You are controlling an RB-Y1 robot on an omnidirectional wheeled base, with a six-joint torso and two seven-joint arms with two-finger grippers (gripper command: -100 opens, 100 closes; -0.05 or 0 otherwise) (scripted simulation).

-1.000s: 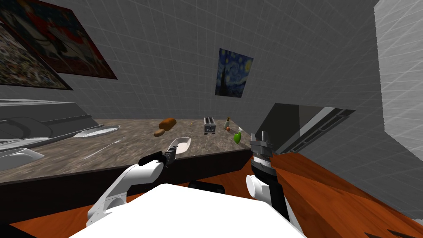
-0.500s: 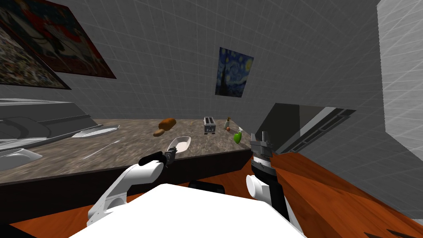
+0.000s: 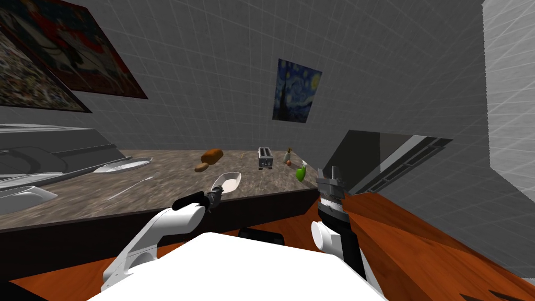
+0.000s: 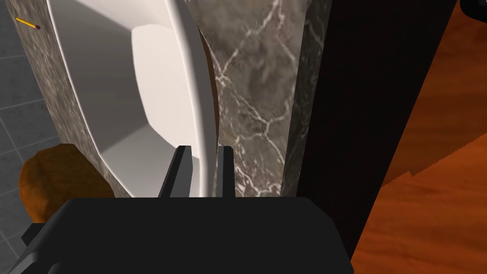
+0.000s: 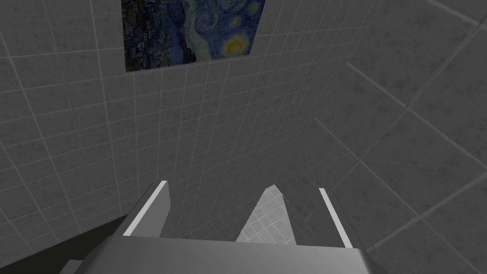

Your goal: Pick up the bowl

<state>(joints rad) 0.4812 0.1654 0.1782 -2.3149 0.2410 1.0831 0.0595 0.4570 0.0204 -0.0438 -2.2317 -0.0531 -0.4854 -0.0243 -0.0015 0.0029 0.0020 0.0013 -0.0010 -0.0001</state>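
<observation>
Pinches rim of shallow white bowl point(image 4: 119, 95) in nearly closed left gripper point(image 4: 203, 153), at marbled brown counter point(image 4: 247, 95) edge. Holds right gripper point(image 5: 242, 188) spread wide, empty.

Bowl point(image 4: 119, 95) just short of the edge

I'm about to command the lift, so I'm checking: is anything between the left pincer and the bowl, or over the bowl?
Nothing visible does. The left pincer is shut on the near rim of the bowl, one finger inside and one outside. Nothing hangs over it. The brown loaf lies farther back on the counter.
</observation>
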